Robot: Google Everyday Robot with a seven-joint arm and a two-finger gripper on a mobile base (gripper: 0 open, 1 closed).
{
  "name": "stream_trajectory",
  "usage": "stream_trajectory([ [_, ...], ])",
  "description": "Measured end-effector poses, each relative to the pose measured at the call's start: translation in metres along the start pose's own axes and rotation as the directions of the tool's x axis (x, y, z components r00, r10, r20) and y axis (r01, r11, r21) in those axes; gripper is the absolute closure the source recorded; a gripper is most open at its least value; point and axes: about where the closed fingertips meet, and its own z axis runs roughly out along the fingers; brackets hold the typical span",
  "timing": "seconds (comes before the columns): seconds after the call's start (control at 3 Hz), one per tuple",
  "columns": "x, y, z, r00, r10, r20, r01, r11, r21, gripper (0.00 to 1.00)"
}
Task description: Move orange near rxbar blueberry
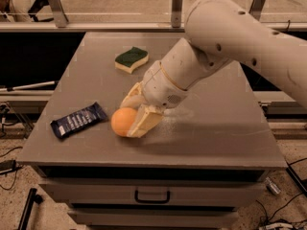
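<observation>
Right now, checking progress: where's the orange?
In the camera view, the orange is at the table's front, in the pincer, just right of the rxbar blueberry.

soft overhead light falls on the grey table [216,143], with a faint sheen beside the gripper [128,119], which sits near the table's front left, closed around the orange [122,122]. the pale arm [230,37] is brightest along its top and casts a broad, diffuse shadow over the front tabletop. the floor lies dim.
</observation>
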Motion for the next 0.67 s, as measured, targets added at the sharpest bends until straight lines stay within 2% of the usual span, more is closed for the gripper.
stream_trajectory([
  [0.33, -0.012, -0.018, 0.020, 1.000, -0.019, 0.006, 0.019, 0.9997, 0.012, 1.00],
  [0.67, -0.016, -0.028, 0.023, 1.000, -0.016, 0.007, 0.016, 0.9996, 0.023, 1.00],
])
